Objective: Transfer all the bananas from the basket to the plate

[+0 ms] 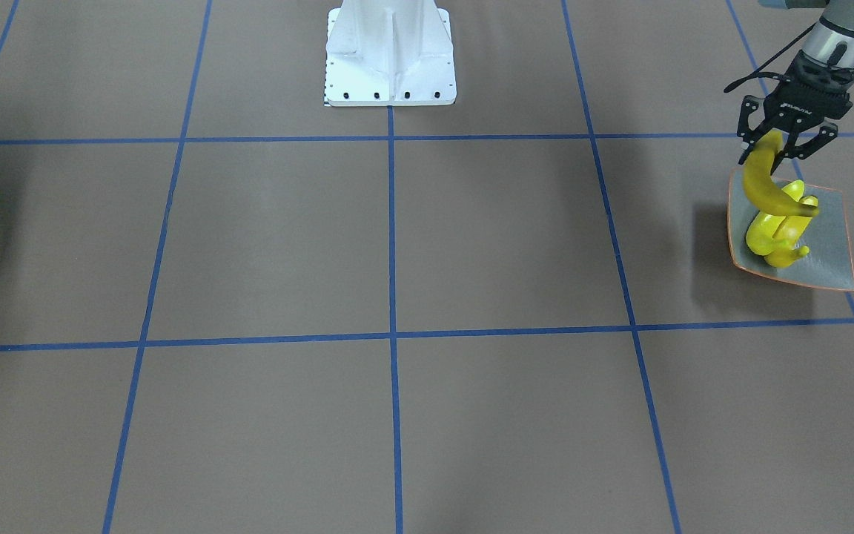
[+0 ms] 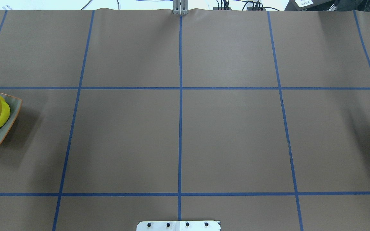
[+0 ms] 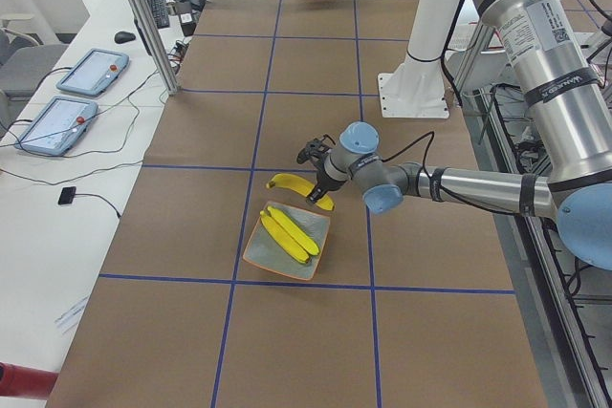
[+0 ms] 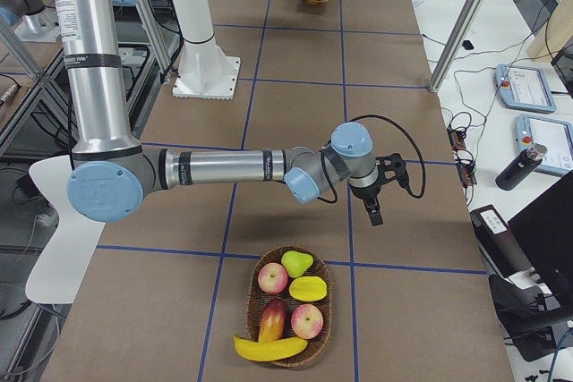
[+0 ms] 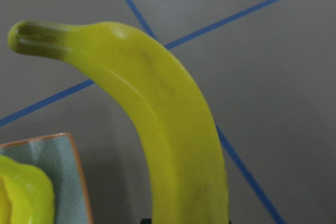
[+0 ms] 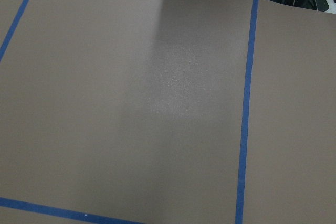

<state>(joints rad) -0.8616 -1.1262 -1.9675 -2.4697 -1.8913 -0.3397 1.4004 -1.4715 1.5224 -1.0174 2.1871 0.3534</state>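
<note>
My left gripper (image 1: 772, 152) is shut on a yellow banana (image 1: 757, 185) and holds it by one end, hanging just above the near-robot edge of the plate (image 1: 831, 237). That banana fills the left wrist view (image 5: 173, 124), with the plate's corner (image 5: 58, 161) below it. Two more bananas (image 3: 287, 233) lie on the plate (image 3: 273, 260). One banana (image 4: 269, 348) lies at the front of the wicker basket (image 4: 253, 279). My right gripper (image 4: 373, 212) hovers over bare table a little beyond the basket; it is open.
The basket also holds apples (image 4: 307, 319), a pear (image 4: 295, 263) and a mango (image 4: 309, 288). The white robot base (image 1: 390, 59) stands at the middle of one table edge. Tablets (image 3: 57, 121) and a metal post (image 3: 143, 16) line the operators' side.
</note>
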